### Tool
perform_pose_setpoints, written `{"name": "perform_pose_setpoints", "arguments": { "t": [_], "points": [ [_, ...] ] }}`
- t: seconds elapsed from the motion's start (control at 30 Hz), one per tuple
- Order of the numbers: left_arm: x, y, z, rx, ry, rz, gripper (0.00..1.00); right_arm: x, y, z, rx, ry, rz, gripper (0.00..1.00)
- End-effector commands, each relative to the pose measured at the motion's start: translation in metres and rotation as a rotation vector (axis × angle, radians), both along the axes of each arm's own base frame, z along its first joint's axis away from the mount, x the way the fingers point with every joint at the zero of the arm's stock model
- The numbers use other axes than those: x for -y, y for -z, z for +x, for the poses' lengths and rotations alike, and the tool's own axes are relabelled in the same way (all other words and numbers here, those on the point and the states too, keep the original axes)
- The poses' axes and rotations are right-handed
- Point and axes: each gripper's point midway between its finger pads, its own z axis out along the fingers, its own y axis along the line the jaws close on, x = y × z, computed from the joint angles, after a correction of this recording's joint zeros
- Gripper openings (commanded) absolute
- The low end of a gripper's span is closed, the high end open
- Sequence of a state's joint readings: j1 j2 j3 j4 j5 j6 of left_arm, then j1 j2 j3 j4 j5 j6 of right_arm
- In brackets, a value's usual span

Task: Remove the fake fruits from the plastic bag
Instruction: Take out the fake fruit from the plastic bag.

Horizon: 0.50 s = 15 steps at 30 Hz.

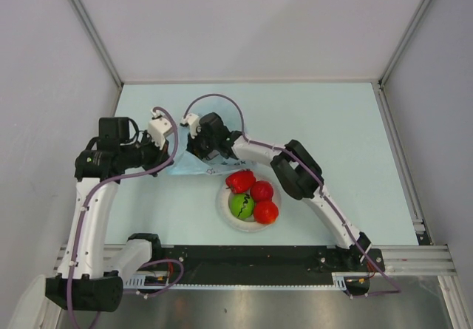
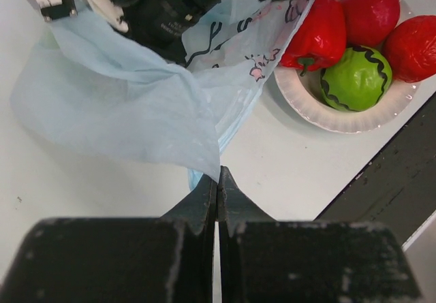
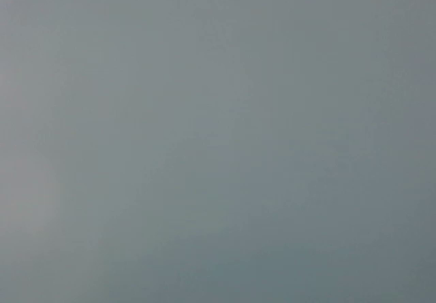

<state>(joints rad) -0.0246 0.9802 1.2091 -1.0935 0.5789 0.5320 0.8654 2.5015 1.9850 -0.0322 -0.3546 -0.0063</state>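
Plastic bag (image 1: 194,165), top view: it lies crumpled just ahead of the left gripper (image 1: 168,162) and beneath the right gripper (image 1: 205,146). Four fake fruits (image 1: 261,191) rest on a plate (image 1: 222,205) beside the right forearm.

Left wrist view: the jaws are pinched tight on the bag's edge, and the film spreads ahead, fairly flat.

Right wrist view: uniform grey haze, so that hand's opening cannot be told.

Judged step: pulling the bag open. The next move calls for a firm hold on the edge while the right gripper pulls the other layer away.
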Motion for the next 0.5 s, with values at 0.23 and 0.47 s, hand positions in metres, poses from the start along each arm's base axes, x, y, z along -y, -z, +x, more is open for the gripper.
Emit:
{"name": "perform_pose_setpoints", "arguments": {
  "t": [0.23,0.47],
  "points": [
    [-0.014,0.018,0.032,0.087,-0.089,0.039,0.0,0.091,-0.152,-0.022,0.194,-0.121,0.1,0.33],
    [0.007,0.015,0.052,0.049,-0.144,-0.141,0.0,0.136,-0.147,-0.074,0.184,-0.229,0.026,0.29]
  ]
}}
